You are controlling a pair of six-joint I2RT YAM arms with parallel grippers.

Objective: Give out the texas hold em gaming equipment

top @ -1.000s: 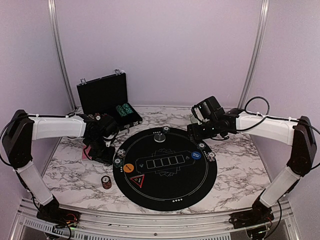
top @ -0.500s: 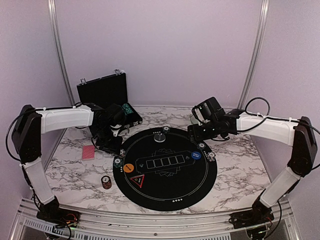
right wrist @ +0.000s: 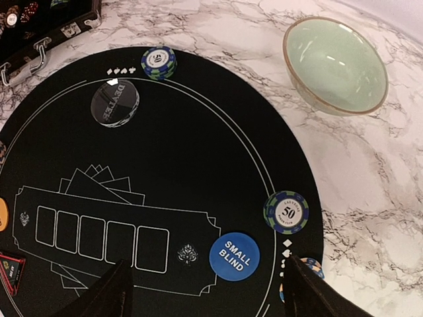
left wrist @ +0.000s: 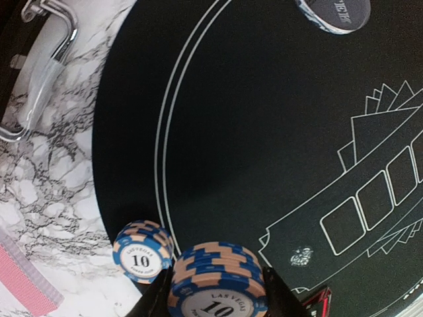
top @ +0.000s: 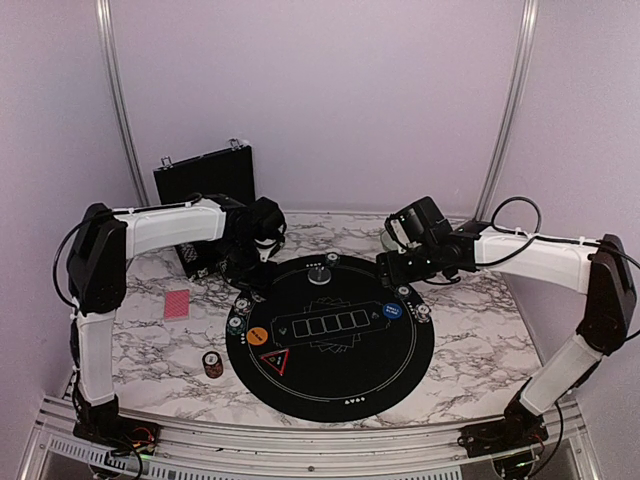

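My left gripper (left wrist: 217, 290) is shut on a small stack of blue-and-peach "10" poker chips (left wrist: 218, 281), held just above the far-left rim of the round black mat (top: 330, 375). A second "10" stack (left wrist: 141, 251) rests on that rim beside it. Pinkish-red cards (top: 176, 303) lie on the marble to the left. My right gripper (right wrist: 208, 294) hangs open over the mat's right side, above the blue small-blind disc (right wrist: 234, 256) and a "50" chip stack (right wrist: 286, 211). Another "50" stack (right wrist: 158, 61) and the clear dealer disc (right wrist: 114, 102) sit at the far rim. An orange disc (top: 257, 336) lies at the left.
The open black case (top: 205, 185) stands at the back left with its handle (left wrist: 39, 59) near my left wrist. A pale green bowl (right wrist: 335, 64) sits behind the mat on the right. A dark red chip stack (top: 212, 364) rests on the marble in front left.
My left arm has swung right and away from the cards toward the mat's far-left rim, uncovering the cards. The right arm has barely moved.
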